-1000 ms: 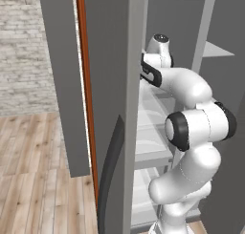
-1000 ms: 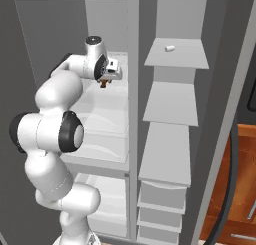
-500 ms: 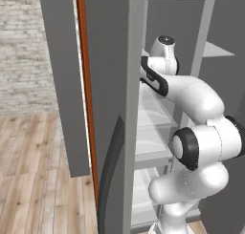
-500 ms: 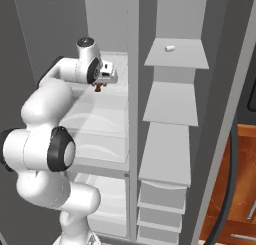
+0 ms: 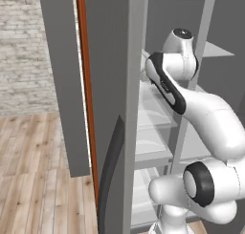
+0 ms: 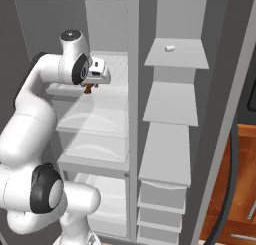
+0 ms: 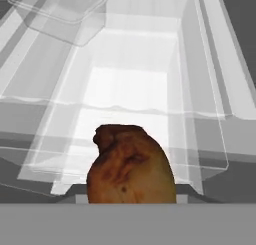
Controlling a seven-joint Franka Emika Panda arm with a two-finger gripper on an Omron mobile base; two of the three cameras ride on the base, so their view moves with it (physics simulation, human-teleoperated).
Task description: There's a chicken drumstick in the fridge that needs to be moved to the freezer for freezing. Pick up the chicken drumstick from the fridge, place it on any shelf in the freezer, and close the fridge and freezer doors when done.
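In the left base view, the white arm reaches from the lower right up into the fridge [image 5: 158, 109], its wrist level with the upper glass shelves; the open grey door [image 5: 112, 109] with its dark curved handle [image 5: 109, 175] hides the gripper, and wooden floor [image 5: 33, 180] and a brick wall [image 5: 24, 51] lie to the left. In the right base view, the gripper [image 6: 90, 86] hangs above an upper glass shelf [image 6: 102, 116] in the fridge, jaws pinching the chicken drumstick [image 6: 88, 89], which shows as a small reddish-brown lump clear of the glass; the freezer [image 6: 175, 104] stands open alongside, with a small pale object [image 6: 170, 48] on its top shelf [image 6: 177, 56]. In the hand view, the drumstick [image 7: 131, 166] sits close at the lower edge, above translucent shelves and a clear drawer [image 7: 130, 109]; the fingertips are visible there on either side of it
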